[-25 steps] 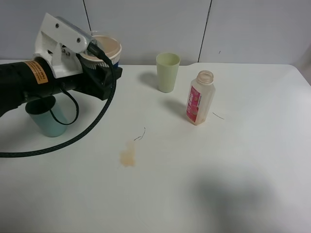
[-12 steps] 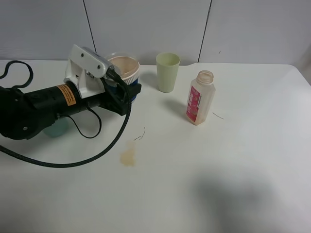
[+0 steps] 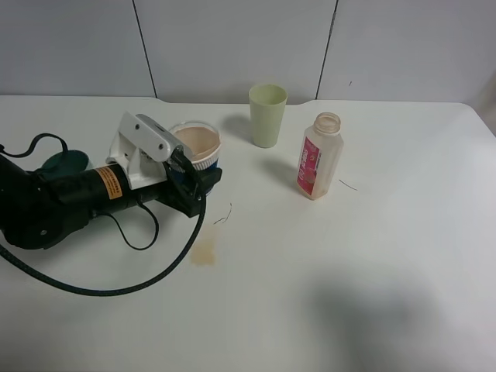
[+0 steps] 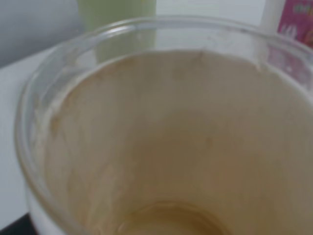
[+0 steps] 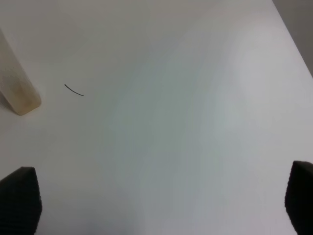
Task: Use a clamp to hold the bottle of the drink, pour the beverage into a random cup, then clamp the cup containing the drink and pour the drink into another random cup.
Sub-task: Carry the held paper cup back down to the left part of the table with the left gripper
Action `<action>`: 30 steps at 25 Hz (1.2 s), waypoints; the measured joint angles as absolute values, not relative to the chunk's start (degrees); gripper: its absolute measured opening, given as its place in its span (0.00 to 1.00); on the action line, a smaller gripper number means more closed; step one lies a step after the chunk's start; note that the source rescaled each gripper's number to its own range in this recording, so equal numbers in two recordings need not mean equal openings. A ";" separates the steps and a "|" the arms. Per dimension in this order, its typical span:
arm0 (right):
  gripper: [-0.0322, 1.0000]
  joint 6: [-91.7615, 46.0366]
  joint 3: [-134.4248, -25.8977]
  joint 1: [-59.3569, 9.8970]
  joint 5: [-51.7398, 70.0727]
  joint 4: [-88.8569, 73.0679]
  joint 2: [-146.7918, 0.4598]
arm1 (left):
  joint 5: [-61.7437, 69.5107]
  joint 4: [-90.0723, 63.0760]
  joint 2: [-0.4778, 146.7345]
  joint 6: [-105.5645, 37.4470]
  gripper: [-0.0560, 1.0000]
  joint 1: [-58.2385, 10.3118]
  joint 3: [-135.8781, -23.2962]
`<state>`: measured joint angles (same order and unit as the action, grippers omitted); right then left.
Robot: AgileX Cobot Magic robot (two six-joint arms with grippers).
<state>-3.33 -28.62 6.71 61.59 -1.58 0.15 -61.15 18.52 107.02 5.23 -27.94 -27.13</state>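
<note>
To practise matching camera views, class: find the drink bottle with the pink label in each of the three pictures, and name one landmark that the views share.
Exterior high: the bottle stands upright right of centre, uncapped.
Left wrist: only a strip of its pink label shows beyond the held cup.
Right wrist: only its base shows, at the picture's edge.
Shared landmark: the thin dark strand beside the bottle, seen in exterior and right wrist views.

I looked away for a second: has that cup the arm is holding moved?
Yes. The cup has come down and toward the camera, ending lower and closer to the brown stain, while the green cup and bottle stayed put.
</note>
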 joint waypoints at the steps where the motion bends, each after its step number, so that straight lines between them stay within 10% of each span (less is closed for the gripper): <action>1: 1.00 -3.33 -28.62 6.71 61.59 -1.58 0.15 | -61.43 18.57 107.36 4.88 0.08 -27.72 -26.66; 30: 1.00 -3.33 -28.62 6.71 61.59 -1.58 0.15 | -68.96 19.65 119.03 1.16 0.08 -26.32 -25.57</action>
